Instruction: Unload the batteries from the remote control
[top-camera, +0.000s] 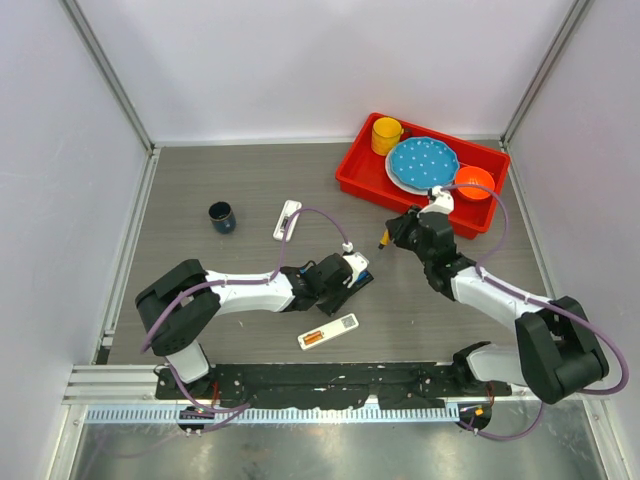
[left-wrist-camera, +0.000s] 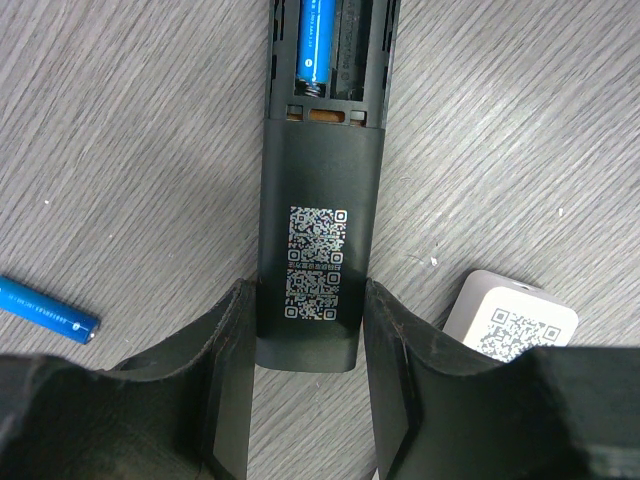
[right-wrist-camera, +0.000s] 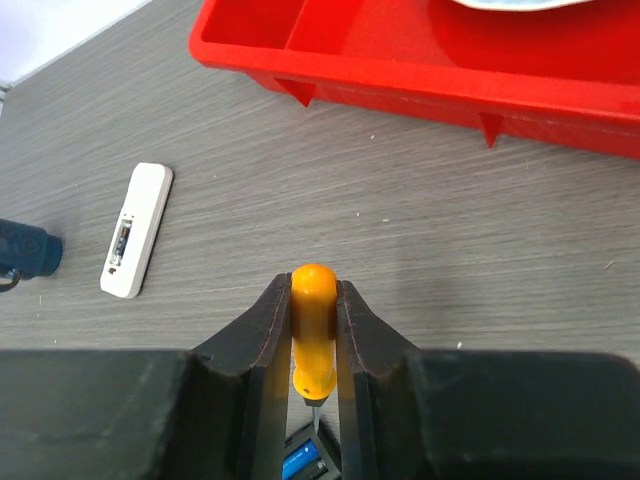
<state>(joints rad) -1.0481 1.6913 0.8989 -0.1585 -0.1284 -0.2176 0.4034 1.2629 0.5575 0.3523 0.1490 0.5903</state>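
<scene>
The left pincer (left-wrist-camera: 308, 335) clamps the black remote (left-wrist-camera: 318, 190). One blue battery (left-wrist-camera: 45, 308) lies loose on the tabletop (left-wrist-camera: 130, 150), and a second battery (left-wrist-camera: 315, 45) sits in the open bay. Beyond, the right pincer (right-wrist-camera: 313, 290) grips a screwdriver (right-wrist-camera: 312, 345), whose tip could slip and flick that cell away.

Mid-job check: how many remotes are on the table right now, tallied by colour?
White: 2 (far white remote, near white remote)
Black: 1 (black remote, gripped by the left tool)
Total: 3
</scene>
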